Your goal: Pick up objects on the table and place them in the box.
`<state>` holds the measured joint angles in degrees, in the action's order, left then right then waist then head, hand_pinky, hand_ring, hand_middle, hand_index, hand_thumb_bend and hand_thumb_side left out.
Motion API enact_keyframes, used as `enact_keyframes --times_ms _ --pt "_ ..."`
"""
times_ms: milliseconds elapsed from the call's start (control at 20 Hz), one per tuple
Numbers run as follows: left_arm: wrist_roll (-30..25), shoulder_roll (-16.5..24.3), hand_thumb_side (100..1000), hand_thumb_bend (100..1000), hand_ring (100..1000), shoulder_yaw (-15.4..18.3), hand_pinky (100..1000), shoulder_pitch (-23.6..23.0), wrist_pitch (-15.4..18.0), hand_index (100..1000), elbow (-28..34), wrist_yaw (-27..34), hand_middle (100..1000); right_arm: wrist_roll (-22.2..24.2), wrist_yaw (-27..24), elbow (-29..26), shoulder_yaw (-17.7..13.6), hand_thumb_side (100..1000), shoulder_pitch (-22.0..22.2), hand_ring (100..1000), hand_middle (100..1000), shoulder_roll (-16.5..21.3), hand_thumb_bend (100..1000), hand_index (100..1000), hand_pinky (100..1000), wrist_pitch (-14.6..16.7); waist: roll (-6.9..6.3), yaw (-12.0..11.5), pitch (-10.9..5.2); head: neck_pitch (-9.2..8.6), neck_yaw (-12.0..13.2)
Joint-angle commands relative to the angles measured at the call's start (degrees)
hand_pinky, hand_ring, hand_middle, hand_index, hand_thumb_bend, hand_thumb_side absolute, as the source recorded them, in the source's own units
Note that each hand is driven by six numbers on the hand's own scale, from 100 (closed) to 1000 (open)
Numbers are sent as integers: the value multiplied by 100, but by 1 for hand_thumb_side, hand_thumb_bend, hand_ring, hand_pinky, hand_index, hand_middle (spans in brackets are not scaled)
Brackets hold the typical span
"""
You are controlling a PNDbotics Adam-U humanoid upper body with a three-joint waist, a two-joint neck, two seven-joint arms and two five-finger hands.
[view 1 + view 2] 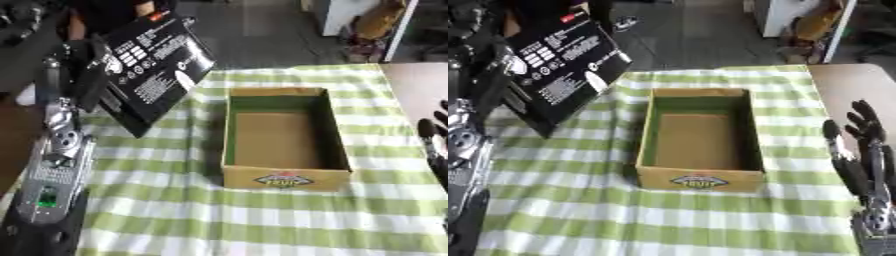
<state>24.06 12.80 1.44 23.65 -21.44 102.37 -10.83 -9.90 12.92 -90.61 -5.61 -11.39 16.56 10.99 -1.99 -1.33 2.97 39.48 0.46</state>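
A flat black package with white print hangs tilted above the table's left side, held up by my left hand, whose fingers curl round its left edge. To its right, an open cardboard box sits on the green checked cloth, its inside bare. Its top right corner points toward the box's far left corner without touching it. My right hand rests open at the right edge, fingers up, apart from the box.
The green and white checked cloth covers the table; bare brown tabletop shows at the far right. My left arm runs along the left edge. Beyond the table lie dark floor and some furniture.
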Motion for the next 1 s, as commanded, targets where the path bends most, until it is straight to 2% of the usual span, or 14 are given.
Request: enact_keyframes --times_ms 50,650,1000 --pt "-74 116 455 100 100 -61 100 167 30 204 146 7 373 21 -19 -56 -25 718 -16 925 944 34 518 1000 895 15 21 -11 -88 -69 30" --pt "-546 61 456 100 100 -481 100 414 108 204 332 20 371 43 -28 -47 -7 717 -14 925 944 28 518 1000 895 21 26 7 -92 -69 62" --pt "-812 -88 458 100 100 -731 100 738 159 205 308 -105 369 59 -30 -37 7 717 -15 925 944 22 518 1000 895 25 31 26 -107 -80 95"
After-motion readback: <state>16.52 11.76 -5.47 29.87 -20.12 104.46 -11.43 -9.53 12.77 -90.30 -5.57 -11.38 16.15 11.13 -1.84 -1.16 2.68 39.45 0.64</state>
